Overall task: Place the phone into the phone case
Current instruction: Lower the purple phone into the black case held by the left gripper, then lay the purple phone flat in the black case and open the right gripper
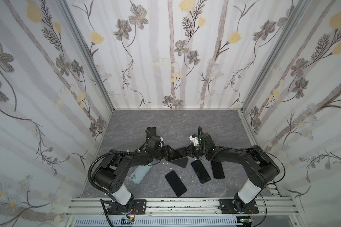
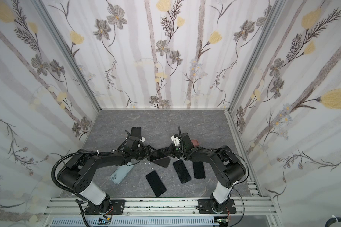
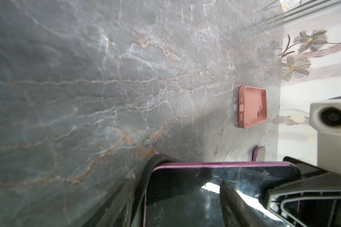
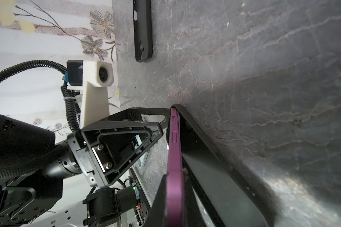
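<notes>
Right gripper (image 4: 175, 188) clamped on the purple phone (image 4: 174, 157), pinching its short end. Left gripper (image 4: 164, 121) has its jaws apart at the phone's other end, one finger at the case (image 4: 205, 157) corner. Phone sits over mid-table (image 1: 165, 121), seated in the black case at the left-gripper end and splayed out of it toward the right. Other phones (image 1: 175, 183) lie nearby.

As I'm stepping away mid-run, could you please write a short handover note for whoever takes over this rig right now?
Right end effector: shut on the purple-edged phone.
Left end effector: jaws apart around the far end of phone and black case; contact unclear.
Done: phone meets the case at one end, the rest angled away.
To do: seat the phone fully in the case, then release.
</notes>
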Robot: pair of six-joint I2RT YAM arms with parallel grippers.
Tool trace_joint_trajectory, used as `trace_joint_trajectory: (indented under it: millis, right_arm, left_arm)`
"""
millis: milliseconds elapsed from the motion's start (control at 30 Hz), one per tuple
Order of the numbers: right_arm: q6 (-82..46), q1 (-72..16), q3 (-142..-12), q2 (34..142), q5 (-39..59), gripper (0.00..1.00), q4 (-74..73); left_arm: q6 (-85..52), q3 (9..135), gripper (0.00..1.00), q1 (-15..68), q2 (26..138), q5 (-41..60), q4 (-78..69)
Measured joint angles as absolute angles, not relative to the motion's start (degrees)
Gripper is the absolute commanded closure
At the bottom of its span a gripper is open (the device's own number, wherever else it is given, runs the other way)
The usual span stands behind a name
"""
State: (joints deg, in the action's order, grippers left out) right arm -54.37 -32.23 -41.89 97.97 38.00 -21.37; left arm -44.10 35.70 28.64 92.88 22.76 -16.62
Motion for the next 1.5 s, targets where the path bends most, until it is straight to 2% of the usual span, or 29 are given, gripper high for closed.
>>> trace_joint_trajectory:
  millis: [400,867,1100,1500]
  right_arm:
    - [-62.5,-32.9,-35.7,98.8,37.1,1.0,-34.2]
    - [-59.8,-32.6,-37.5,102.3,38.2,0.99,-35.4]
    - [-54.3,-33.6,-42.4,102.1,35.2,0.77,-24.7]
    - [-47.2,-34.9,-51.9,98.8,26.2,0.54,-2.2]
  left_arm:
    - [-53.1,30.1,0.28,32.3,87.9,19.5,-19.5]
    - [-52.6,31.9,0.26,32.3,87.7,16.3,-16.0]
    - [-51.2,31.9,0.26,32.4,85.1,15.7,-11.0]
    - [-49.3,31.7,0.26,31.1,79.0,12.0,-4.4]
